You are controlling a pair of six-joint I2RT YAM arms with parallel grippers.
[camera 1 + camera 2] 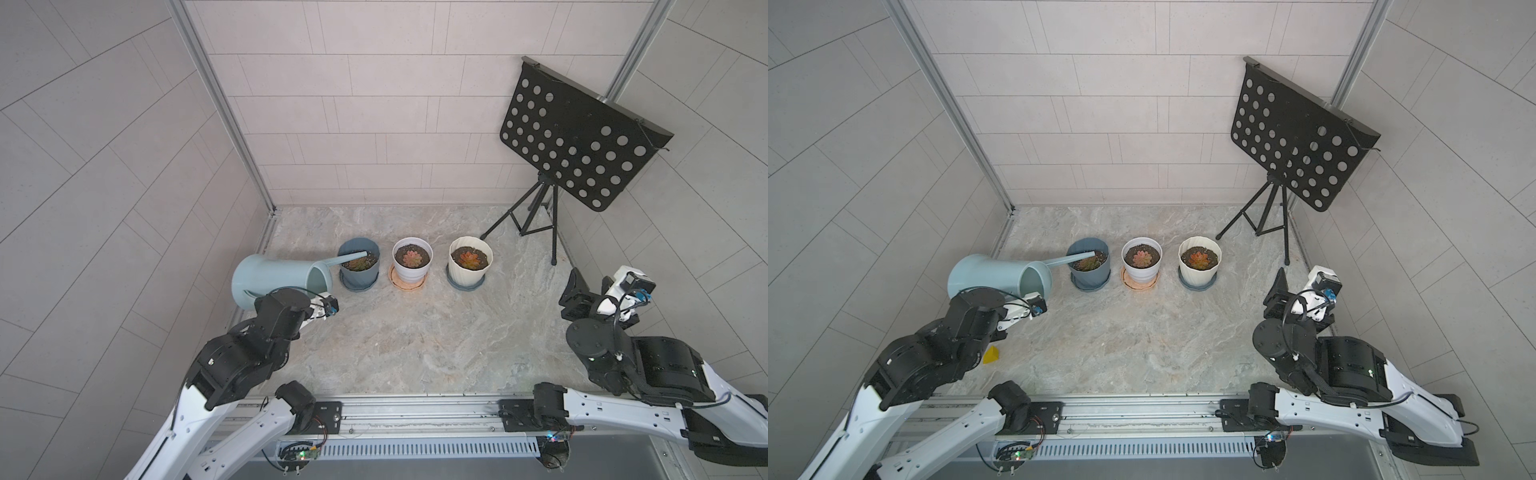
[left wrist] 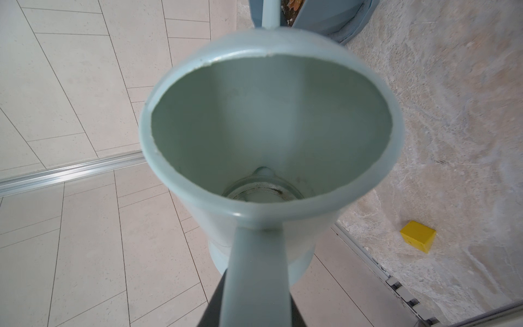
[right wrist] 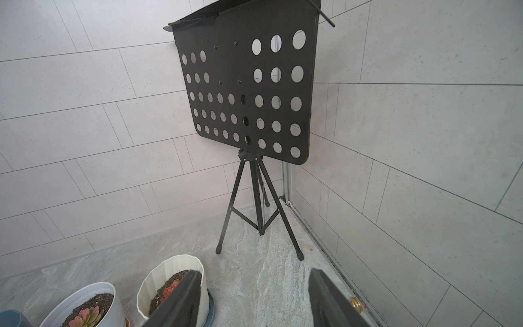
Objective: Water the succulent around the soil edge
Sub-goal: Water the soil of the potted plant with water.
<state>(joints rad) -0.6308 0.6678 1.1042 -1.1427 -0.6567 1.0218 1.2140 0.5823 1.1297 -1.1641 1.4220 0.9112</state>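
Both top views overhead, whole scene shared; L wrist close into watering can (image 2: 268, 127); R wrist faces music stand (image 3: 232, 65).

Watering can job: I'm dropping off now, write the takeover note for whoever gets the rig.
Left gripper: shut on the watering can handle; the can is tipped, with its spout over the soil near the rim of the blue pot.
Right gripper: open, empty, off to the side near the music stand.
Done: can lifted and tipped. No stream visible; water given unclear.
To do: run the spout round the soil edge, avoiding the succulent, then set the can down.
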